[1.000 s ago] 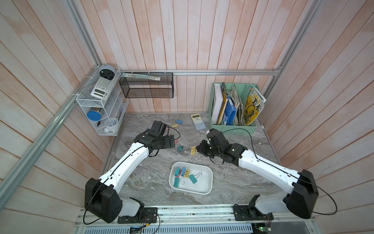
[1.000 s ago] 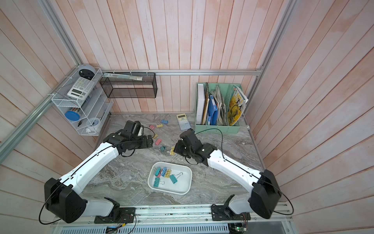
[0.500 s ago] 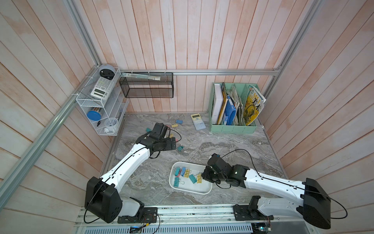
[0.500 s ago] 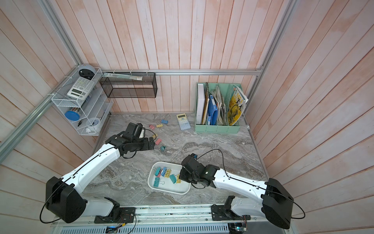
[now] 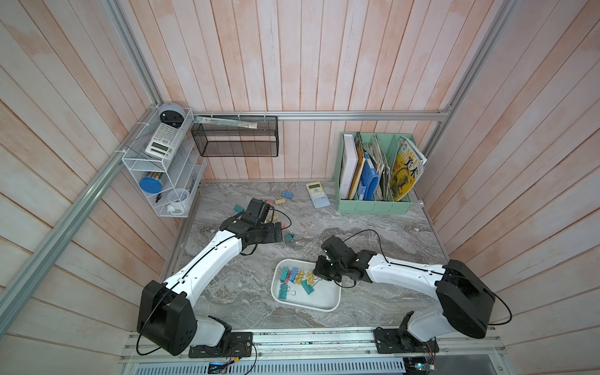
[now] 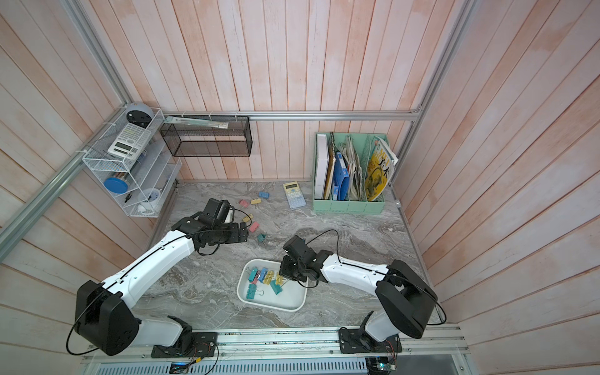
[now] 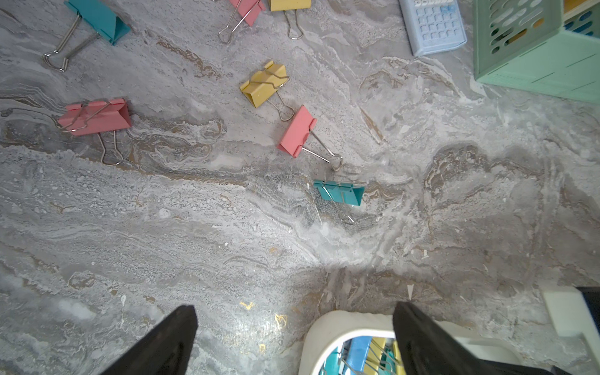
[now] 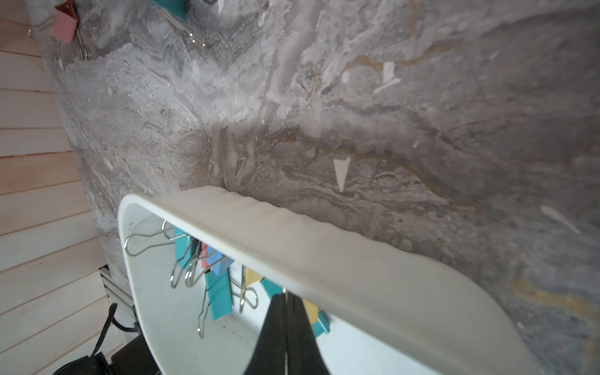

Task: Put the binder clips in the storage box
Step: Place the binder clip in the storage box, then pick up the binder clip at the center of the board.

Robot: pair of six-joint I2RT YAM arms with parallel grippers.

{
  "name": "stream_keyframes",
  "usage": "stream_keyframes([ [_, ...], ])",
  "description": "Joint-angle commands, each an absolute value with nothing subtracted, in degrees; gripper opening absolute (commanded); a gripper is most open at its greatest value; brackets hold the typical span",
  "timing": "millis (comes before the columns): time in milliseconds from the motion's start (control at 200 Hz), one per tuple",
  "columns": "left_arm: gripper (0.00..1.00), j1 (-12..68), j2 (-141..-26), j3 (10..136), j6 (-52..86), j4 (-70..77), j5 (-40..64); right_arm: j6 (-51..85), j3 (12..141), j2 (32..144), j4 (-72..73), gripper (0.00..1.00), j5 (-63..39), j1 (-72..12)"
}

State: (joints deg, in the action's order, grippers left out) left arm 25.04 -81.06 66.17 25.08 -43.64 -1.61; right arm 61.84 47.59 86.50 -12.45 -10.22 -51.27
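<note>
The white storage box (image 5: 311, 306) (image 6: 272, 306) sits at the front middle of the marble table, with several binder clips (image 5: 295, 279) (image 6: 263, 279) lying in it. My right gripper (image 5: 316, 276) (image 6: 281, 276) (image 8: 285, 293) hangs inside the box's far rim (image 8: 324, 246), shut on the wire handle of a yellow binder clip (image 8: 311, 311). My left gripper (image 5: 281, 231) (image 6: 243, 229) (image 7: 295, 321) is open above bare table. Beyond it lie loose clips: teal (image 7: 341, 193) (image 5: 289, 238), pink (image 7: 297, 133), yellow (image 7: 264, 84), another pink (image 7: 95, 117).
More loose clips lie near the back wall: yellow (image 5: 280, 201), blue (image 5: 287, 194), teal (image 5: 239, 207). A pale blue calculator (image 5: 317, 194) lies beside the mint-green file holder (image 5: 373, 204). A black mesh basket (image 5: 235, 139) and a white wire shelf (image 5: 162, 168) hang on the walls.
My right arm has swung from the table's middle to the storage box, carrying the yellow clip, and now hangs low inside its rim. The left arm has hardly moved.
</note>
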Motion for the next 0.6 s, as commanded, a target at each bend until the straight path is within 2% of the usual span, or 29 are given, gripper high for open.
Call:
stream_keyframes([
  [0, 1.0, 25.22, -83.78, 67.57, 25.71, -42.2, -2.3, 58.42, 49.99, 86.62, -17.21, 0.22, -12.09, -51.04],
  [155, 1.0, 25.22, -89.46, 71.71, 26.54, -41.73, -5.71, 58.66, 50.39, 80.54, -22.81, 0.39, -5.25, -51.06],
  [295, 1.0, 25.22, -95.51, 76.14, 23.21, -38.33, -10.63, 59.91, 49.83, 72.95, -24.8, 0.49, 1.82, -50.8],
  [595, 0.8, 25.23, -111.7, 85.49, -0.81, -30.07, -21.56, 58.18, 50.19, 61.91, -26.91, 0.7, 9.61, -50.33],
])
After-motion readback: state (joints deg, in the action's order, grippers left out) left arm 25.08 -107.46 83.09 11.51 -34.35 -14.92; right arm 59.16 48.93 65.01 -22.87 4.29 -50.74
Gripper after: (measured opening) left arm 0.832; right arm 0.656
